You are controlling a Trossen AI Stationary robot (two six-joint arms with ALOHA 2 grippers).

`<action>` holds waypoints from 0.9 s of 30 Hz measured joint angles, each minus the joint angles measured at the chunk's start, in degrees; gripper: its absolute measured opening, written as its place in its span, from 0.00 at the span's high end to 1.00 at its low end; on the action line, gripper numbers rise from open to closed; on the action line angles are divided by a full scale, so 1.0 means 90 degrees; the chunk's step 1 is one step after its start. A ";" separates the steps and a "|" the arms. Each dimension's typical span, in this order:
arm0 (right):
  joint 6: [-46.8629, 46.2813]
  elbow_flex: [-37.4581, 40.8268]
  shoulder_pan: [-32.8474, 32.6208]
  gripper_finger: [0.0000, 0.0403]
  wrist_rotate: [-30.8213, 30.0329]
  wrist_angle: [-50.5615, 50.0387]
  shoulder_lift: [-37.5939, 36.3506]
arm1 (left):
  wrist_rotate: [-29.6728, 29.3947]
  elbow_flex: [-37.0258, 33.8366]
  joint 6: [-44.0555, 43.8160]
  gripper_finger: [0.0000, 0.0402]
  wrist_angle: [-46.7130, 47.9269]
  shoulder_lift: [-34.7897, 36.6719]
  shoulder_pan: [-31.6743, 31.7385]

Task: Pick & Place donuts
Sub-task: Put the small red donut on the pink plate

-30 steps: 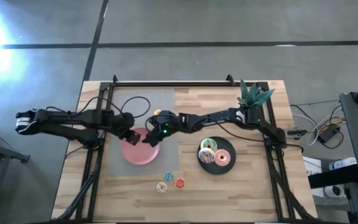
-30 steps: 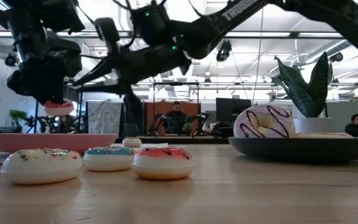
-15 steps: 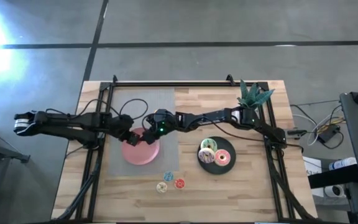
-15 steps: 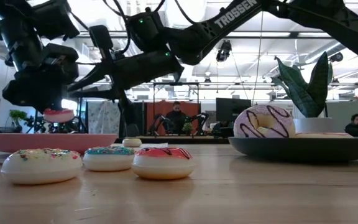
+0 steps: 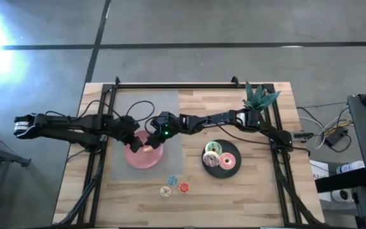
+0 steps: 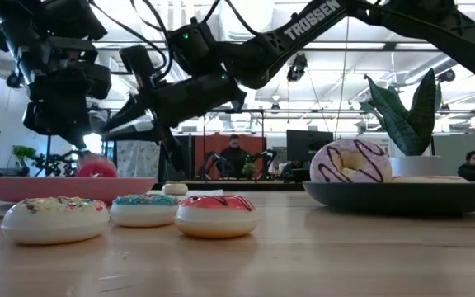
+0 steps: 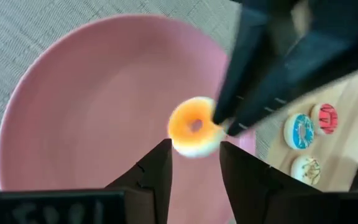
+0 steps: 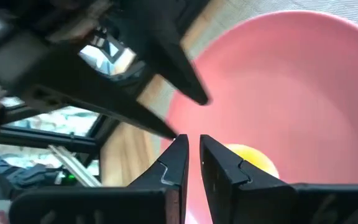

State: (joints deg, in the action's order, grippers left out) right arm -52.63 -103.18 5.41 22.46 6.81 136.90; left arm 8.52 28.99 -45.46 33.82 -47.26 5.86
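A tiny orange donut (image 7: 194, 127) lies low on the round pink plate (image 5: 143, 154), just past my left gripper (image 7: 193, 151), which hovers open above it. In the low view the donut (image 6: 97, 167) shows blurred at the plate's rim (image 6: 64, 186), below the left gripper (image 6: 60, 124). My right gripper (image 8: 191, 144) reaches in from the table's right, over the plate, with its fingers close together. Its tips (image 7: 221, 121) hover just above the donut (image 8: 253, 160). My right gripper's fingertips (image 7: 221, 121) hover a little above the orange donut's rim (image 7: 211, 124) on the side toward the table's right, slanting down.
Three tiny donuts, red (image 5: 183, 187), bluish (image 5: 172, 181) and yellowish (image 5: 165, 191), lie on the wood near the front edge. The black plate (image 5: 231, 169) to the right holds a white donut (image 5: 211, 150) and a pink one (image 5: 226, 160). A potted plant (image 5: 259, 98) stands at the far right corner.
My left gripper has let go of the orange donut, which has dropped from under its fingers onto the pink plate. My right gripper has come down a little over the plate, near the donut.
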 joint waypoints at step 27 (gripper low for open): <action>0.3507 0.0957 -0.0090 0.91 -0.1511 -0.4373 -0.2153 | -0.0564 -0.0781 0.0564 0.73 -0.1520 -0.0928 -0.1050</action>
State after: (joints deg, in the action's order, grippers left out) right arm -21.07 -94.57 4.60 8.86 -32.55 117.52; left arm 3.44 21.96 -40.39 20.14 -55.61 -3.60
